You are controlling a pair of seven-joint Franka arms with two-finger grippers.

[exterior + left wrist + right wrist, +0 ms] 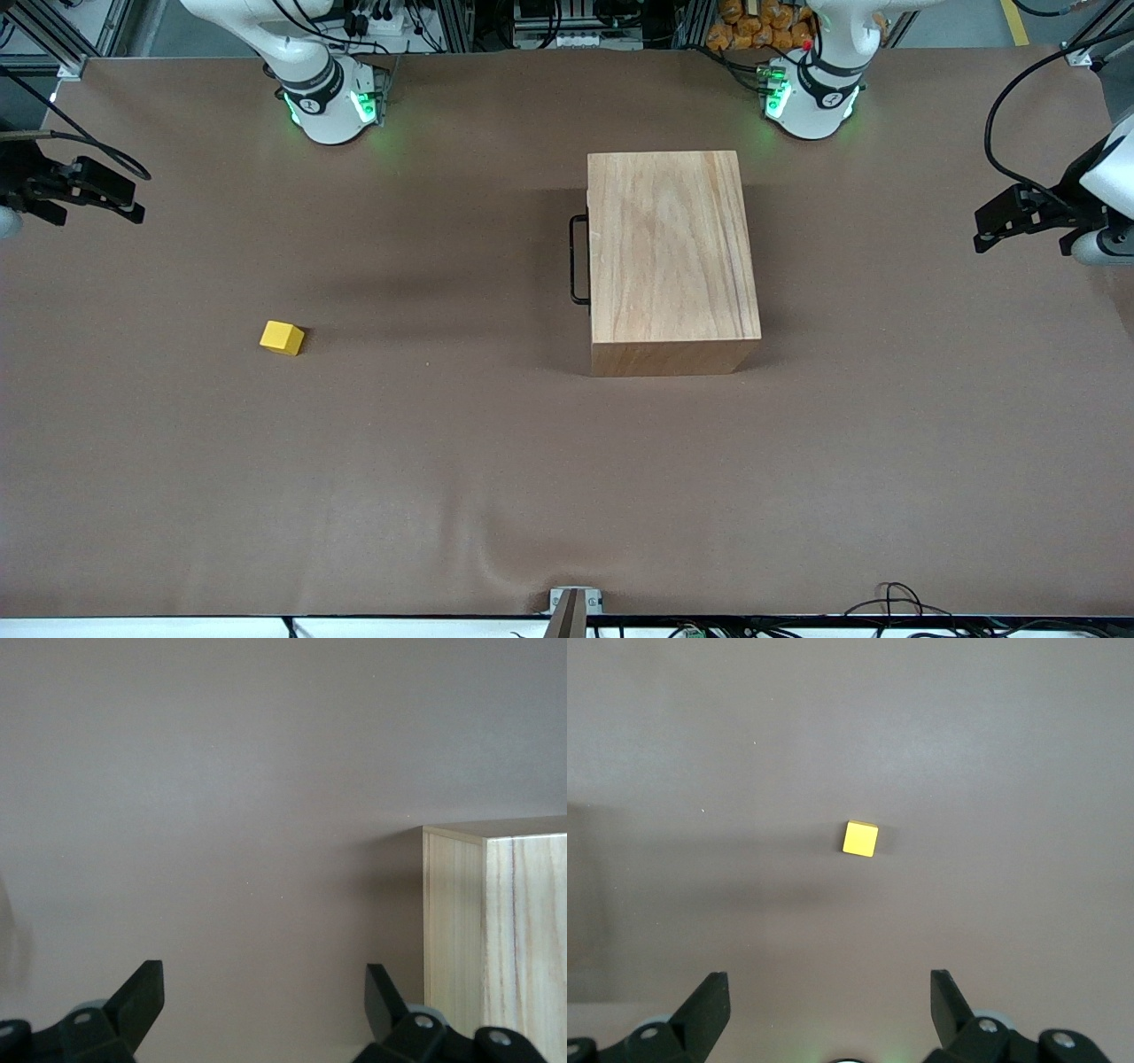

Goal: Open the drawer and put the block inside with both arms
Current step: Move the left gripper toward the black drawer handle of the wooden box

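Meanwhile both released hands wait: left hand (982, 232) and right hand (133, 197) at opposite desk (496, 496) edges; the drawer (592, 257) handle (578, 260) wants a square, centred grasp, block (282, 338) untouched.

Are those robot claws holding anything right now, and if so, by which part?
Nothing is held. The left gripper and the right gripper are both open and empty; the block lies alone on the table, and the drawer handle is untouched.

White arms (310, 66) w/ grey bands, green-lit bases, black tools.
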